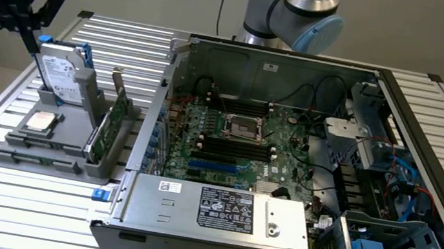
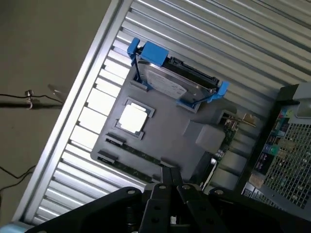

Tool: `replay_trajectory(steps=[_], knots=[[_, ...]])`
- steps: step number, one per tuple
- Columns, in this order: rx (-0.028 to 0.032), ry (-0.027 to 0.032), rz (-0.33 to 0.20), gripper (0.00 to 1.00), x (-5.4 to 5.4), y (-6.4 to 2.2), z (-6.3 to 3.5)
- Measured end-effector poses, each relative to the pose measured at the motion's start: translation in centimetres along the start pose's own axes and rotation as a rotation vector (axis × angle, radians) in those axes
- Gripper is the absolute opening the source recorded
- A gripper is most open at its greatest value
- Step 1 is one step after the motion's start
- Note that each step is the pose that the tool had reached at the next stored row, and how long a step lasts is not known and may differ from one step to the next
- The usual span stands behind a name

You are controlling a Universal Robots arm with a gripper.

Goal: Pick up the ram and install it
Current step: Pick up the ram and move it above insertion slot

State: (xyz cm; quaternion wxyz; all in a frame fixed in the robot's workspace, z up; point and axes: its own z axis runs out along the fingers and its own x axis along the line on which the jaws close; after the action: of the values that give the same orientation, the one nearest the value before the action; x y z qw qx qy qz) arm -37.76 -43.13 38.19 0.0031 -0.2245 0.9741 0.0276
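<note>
The ram [image 2: 133, 151] is a thin dark stick lying on edge in a slot at the front of the grey holder [image 2: 165, 131]. In the exterior view it sits along the holder's near edge [image 1: 35, 155]. My gripper [image 2: 170, 183] hovers above the holder with its fingers pressed together and nothing between them. From the exterior view, the gripper [image 1: 28, 38] hangs high at the left, over the holder's near end by the ram. The open computer case [image 1: 317, 66] lies to the exterior view's right, and black memory slots [image 1: 236, 146] show on its motherboard.
The grey holder [image 1: 74, 123] also carries a hard drive in blue rails [image 2: 170, 80], a square processor [image 2: 132, 118] and an upright green expansion card [image 1: 113, 125]. Everything rests on a slatted aluminium table [image 1: 19, 207]. A cable lies on the floor [image 2: 29, 99] beyond the table edge.
</note>
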Motion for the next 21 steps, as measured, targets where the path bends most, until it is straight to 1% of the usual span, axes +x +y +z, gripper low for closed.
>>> replay_trajectory(steps=[21], knots=[[-0.007,0.0202,-0.382,0.11,0.01,-0.02,0.4]])
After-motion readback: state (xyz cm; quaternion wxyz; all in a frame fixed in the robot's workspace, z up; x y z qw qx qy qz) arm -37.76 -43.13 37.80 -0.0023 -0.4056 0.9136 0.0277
